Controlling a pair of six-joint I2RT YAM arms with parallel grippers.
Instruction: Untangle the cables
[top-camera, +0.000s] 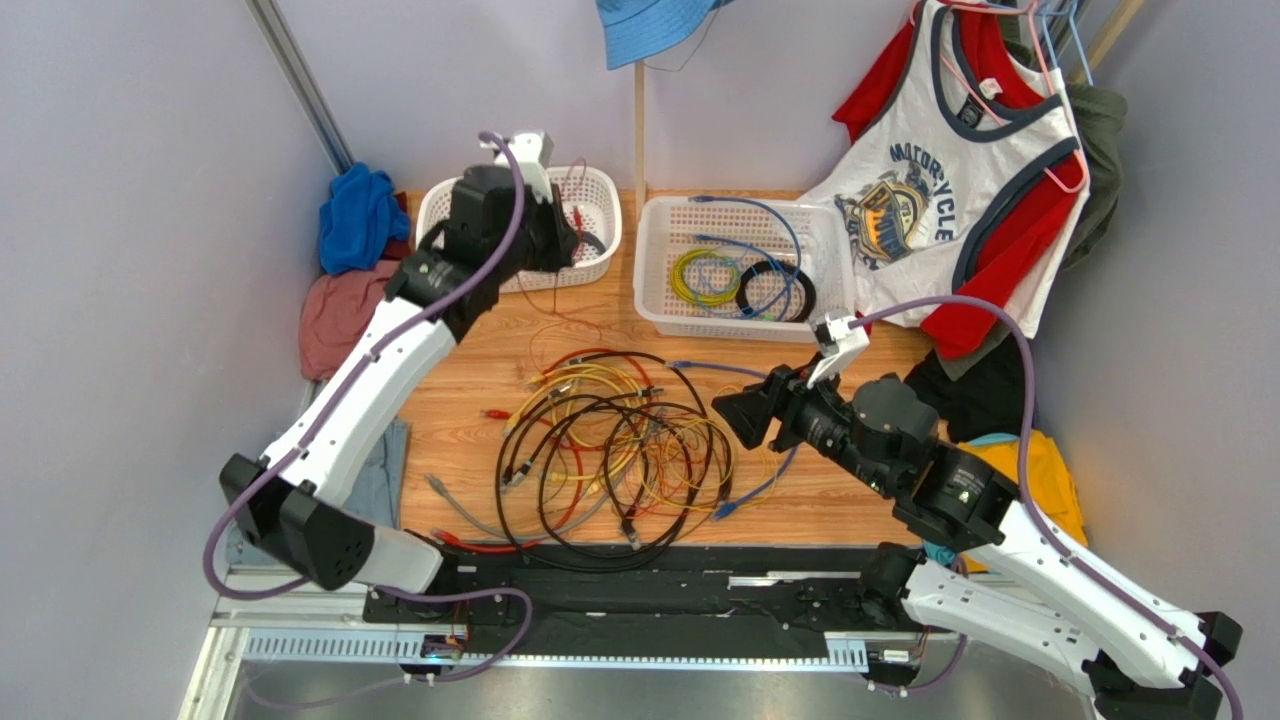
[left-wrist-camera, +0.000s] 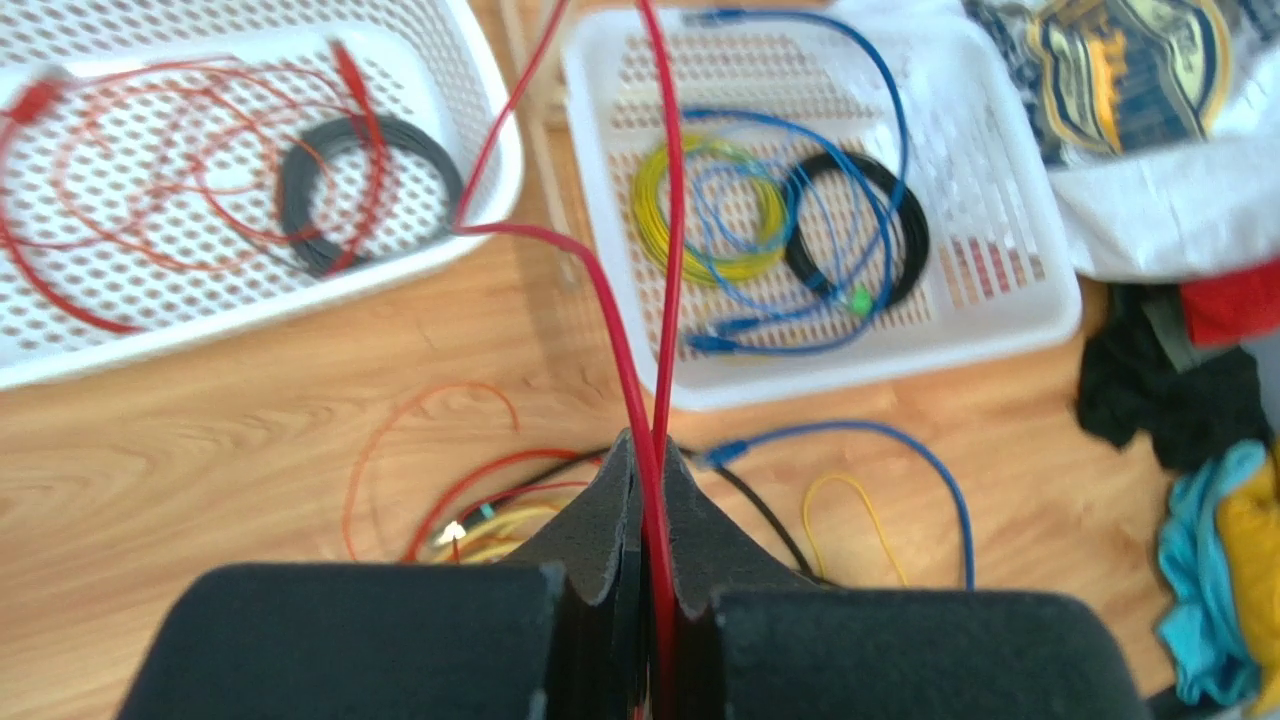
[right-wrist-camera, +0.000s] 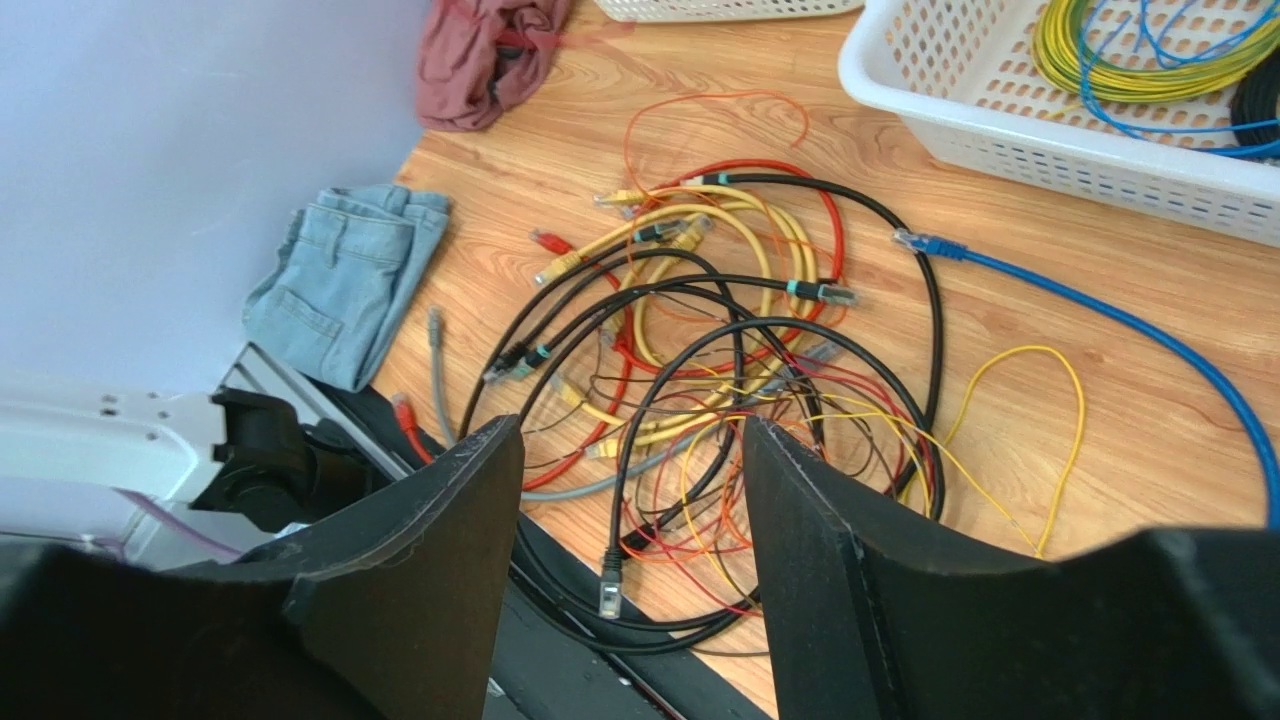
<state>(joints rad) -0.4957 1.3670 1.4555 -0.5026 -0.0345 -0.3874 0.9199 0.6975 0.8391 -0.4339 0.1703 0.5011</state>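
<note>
One strand in hand out of many: left tool (left-wrist-camera: 649, 453) pressed together on a red cable (left-wrist-camera: 663, 270), raised near the left basket (left-wrist-camera: 499, 165), with two runs of that cable stretching away from the pinch towards the gap between the two baskets. Probably the step of drawing this one strand clear of the heap for putting away. Right tool (right-wrist-camera: 631, 450) spread, holding nothing, hovering above the right edge of the tangled cables (right-wrist-camera: 706, 345).

Heap of cables lying in the middle of the counter (left-wrist-camera: 181, 450), between the two arms: black, yellow, red and orange loops crossing one another, plus a blue cable (right-wrist-camera: 1142, 338) trailing off to one side.

Next, most likely: lay the red cable down into a basket, or pin the heap with the right tool to keep the rest from dragging along. Worth watching for snags under the black loops.

Left basket: loose red and orange strands, plus a black coil (left-wrist-camera: 368, 188). Right basket (left-wrist-camera: 842, 375): yellow-green coil (left-wrist-camera: 706, 210), second black coil (left-wrist-camera: 860, 225), loose blue strand (left-wrist-camera: 890, 120).
</note>
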